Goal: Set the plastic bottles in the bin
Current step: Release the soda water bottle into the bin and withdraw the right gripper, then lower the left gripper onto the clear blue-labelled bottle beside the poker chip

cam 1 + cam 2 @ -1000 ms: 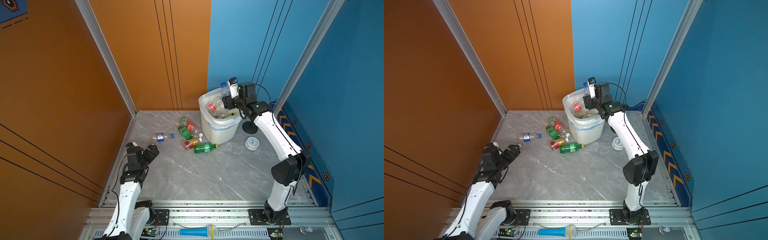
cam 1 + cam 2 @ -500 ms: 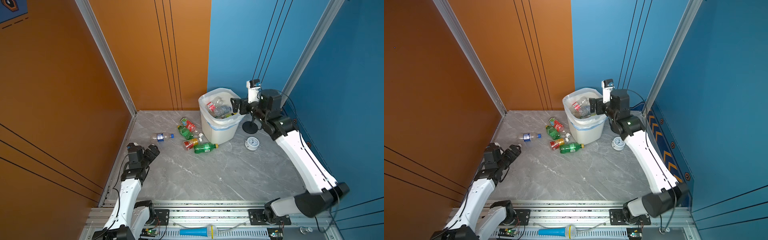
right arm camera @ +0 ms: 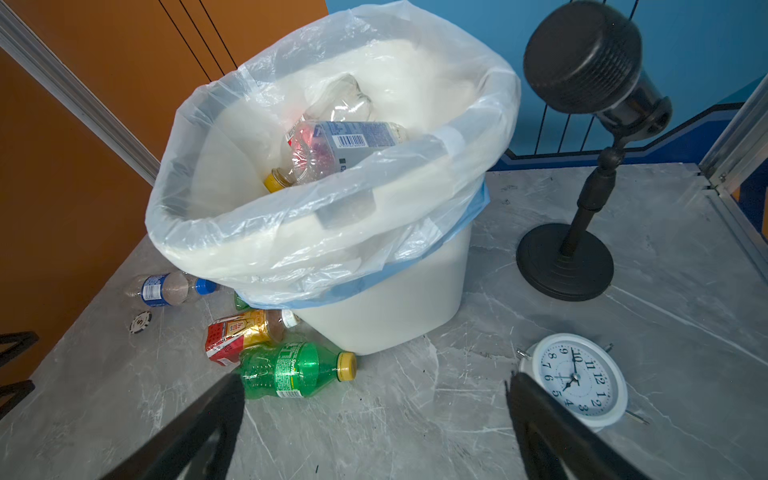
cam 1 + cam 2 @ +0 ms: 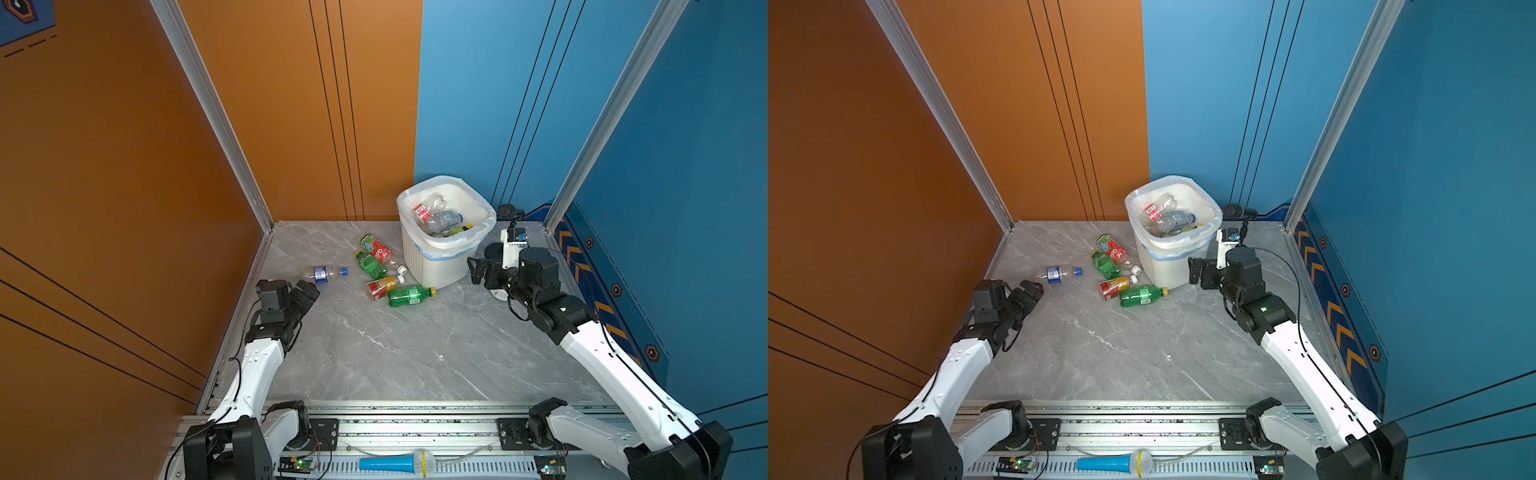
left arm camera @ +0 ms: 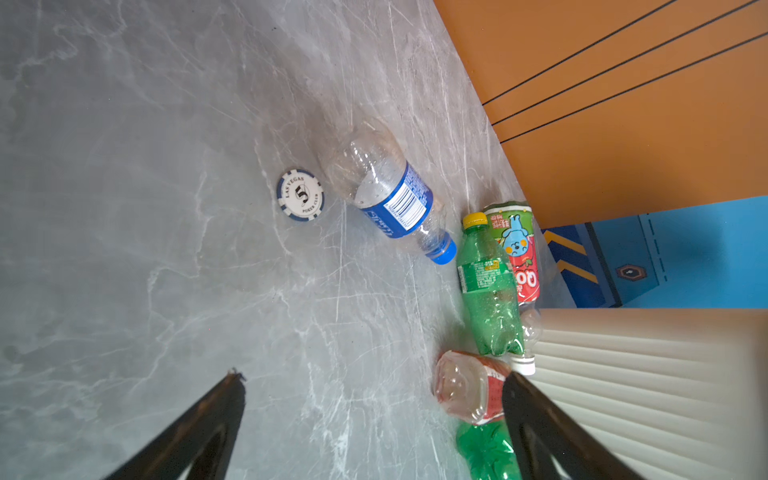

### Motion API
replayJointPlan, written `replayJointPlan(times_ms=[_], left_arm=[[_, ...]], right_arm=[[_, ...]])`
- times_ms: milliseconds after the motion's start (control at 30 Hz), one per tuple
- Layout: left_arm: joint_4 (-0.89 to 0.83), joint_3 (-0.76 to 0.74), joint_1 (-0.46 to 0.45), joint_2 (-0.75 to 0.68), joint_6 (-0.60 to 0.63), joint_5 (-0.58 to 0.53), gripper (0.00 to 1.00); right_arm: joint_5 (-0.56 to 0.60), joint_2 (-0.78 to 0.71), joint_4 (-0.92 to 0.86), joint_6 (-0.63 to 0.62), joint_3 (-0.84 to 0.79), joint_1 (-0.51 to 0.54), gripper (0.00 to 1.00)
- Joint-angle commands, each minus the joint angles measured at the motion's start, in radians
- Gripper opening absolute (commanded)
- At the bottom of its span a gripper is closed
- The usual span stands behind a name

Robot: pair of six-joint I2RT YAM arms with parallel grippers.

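Currently: bin (image 4: 440, 266) upright on desk (image 4: 395, 353), bagged, several plastic bottles (image 4: 436, 216) inside.
Lying on desk close beside bin: cartoon-labelled red bottle (image 4: 377, 249), green bottle (image 4: 371, 266), red-and-yellow-labelled bottle (image 4: 381, 286), Sprite bottle (image 4: 409, 296).
Clear blue-labelled bottle (image 4: 322, 274) lies well apart from bin, poker chip (image 5: 300, 194) just beside it.
Left tool (image 4: 309, 290): jaws apart, empty, far from bin, near blue-labelled bottle.
Right tool (image 4: 478, 272): jaws apart, empty, just beside bin, alarm clock (image 3: 579, 380) side.

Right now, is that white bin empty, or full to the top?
Neither: partly filled. Several bottles lie piled inside the bin, and both top views show open space around them inside it.
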Motion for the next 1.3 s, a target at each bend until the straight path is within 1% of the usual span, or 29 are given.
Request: replayJointPlan(times_ms=[0, 233, 467, 600, 933, 1100, 1133, 1267], left_arm=[[0.033, 0.060, -0.027, 0.058, -0.096, -0.053, 0.99], [0.078, 0.178, -0.114, 0.239, -0.203, -0.151, 1.00], [0.160, 0.235, -0.146, 0.412, -0.322, -0.187, 0.99], [0.175, 0.273, -0.159, 0.480, -0.356, -0.213, 0.99], [0.205, 0.383, -0.157, 0.637, -0.409, -0.215, 0.98], [0.230, 0.396, -0.159, 0.704, -0.435, -0.199, 0.96], [0.229, 0.431, -0.159, 0.716, -0.438, -0.197, 0.96], [0.236, 0.466, -0.159, 0.776, -0.452, -0.178, 0.95]], right_arm=[[-0.009, -0.024, -0.035, 0.007, -0.003, -0.006, 1.00], [-0.002, -0.047, -0.056, -0.010, -0.006, -0.013, 1.00], [-0.007, -0.055, -0.079, -0.016, -0.013, -0.023, 1.00], [-0.007, -0.067, -0.086, -0.023, -0.016, -0.030, 1.00], [-0.016, -0.067, -0.093, -0.032, -0.021, -0.050, 1.00], [-0.021, -0.060, -0.091, -0.034, -0.019, -0.057, 0.99], [-0.021, -0.060, -0.089, -0.033, -0.019, -0.058, 1.00], [-0.022, -0.053, -0.086, -0.037, -0.018, -0.068, 1.00]])
